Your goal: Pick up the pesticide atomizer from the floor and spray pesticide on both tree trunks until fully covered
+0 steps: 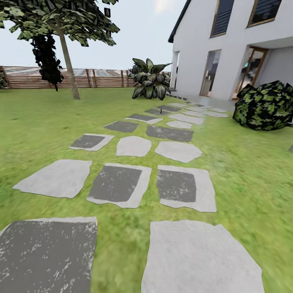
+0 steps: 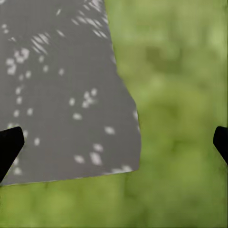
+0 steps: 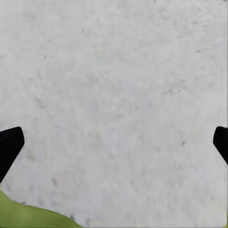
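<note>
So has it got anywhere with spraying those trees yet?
Nothing looks done. Both sets of fingers hang open and empty, the left fingers over a dark slab and grass, the right fingers over a pale slab. One tree stands far off by the fence. Finding the sprayer and spraying remain.

Open grass lawn (image 1: pixel 36 134) and flat paving slabs (image 1: pixel 118 183) lie ahead. Obstacles: tree trunk (image 1: pixel 68 65) far left, leafy plant (image 1: pixel 149 79) far centre, bush (image 1: pixel 266 106) and house (image 1: pixel 228 44) right.

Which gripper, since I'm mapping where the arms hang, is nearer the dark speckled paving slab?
Left. The left gripper hangs over that dark speckled slab at its edge, partly over grass; the right gripper hangs over a pale slab instead.
</note>
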You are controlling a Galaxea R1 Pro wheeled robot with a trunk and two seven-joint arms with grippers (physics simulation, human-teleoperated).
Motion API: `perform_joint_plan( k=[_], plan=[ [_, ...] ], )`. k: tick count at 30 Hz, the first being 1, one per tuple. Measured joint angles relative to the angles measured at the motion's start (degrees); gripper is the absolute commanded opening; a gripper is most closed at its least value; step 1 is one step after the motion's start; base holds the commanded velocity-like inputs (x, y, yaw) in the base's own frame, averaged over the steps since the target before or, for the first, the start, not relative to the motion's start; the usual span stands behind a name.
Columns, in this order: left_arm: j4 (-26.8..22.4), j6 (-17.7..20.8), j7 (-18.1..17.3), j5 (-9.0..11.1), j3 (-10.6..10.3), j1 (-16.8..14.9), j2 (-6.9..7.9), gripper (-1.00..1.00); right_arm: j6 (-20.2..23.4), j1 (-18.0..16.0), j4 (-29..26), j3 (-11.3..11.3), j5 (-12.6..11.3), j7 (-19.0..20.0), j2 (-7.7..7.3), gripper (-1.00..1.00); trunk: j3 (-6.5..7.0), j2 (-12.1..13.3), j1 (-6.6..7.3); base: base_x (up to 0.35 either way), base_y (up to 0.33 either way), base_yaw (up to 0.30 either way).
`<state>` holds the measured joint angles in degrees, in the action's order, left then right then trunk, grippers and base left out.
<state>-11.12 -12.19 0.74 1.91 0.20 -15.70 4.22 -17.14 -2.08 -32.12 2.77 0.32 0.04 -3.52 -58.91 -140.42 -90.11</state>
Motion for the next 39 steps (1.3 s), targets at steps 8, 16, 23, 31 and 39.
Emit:
perform_joint_plan(
  k=[8, 16, 23, 31, 39],
  plan=[
    [0.0, 0.0, 0.0, 0.0, 0.0, 0.0, 0.0, 1.0, 0.0, 0.0, 0.4, 0.0, 0.1, -0.1, 0.0, 1.0, 0.01, 0.0, 0.0, 0.339, 0.0, 0.0],
    [0.0, 0.0, 0.0, 0.0, 0.0, 0.0, 0.0, 1.0, -0.1, 0.0, 1.9, -0.1, 0.1, -0.2, -0.03, 1.0, 0.01, 0.0, 0.0, 0.339, 0.0, 0.0],
    [0.0, 0.0, 0.0, 0.0, 0.0, 0.0, 0.04, 1.0, -0.1, 0.0, 2.0, 0.0, 0.1, -0.2, -0.08, 1.0, 0.01, 0.0, 0.0, 0.339, 0.0, 0.0],
    [0.0, 0.0, 0.0, 0.0, 0.0, 0.0, 0.08, 1.0, 0.0, 0.0, 2.0, 0.0, 0.1, -0.1, -0.09, 1.0, 0.01, 0.0, 0.0, 0.339, 0.0, 0.0],
    [0.0, 0.0, 0.0, 0.0, 0.0, 0.0, 0.09, 1.0, 0.0, 0.0, 2.0, 0.0, 0.1, -0.1, -0.09, 1.0, 0.01, 0.0, 0.0, 0.339, 0.0, 0.0]
  ],
)
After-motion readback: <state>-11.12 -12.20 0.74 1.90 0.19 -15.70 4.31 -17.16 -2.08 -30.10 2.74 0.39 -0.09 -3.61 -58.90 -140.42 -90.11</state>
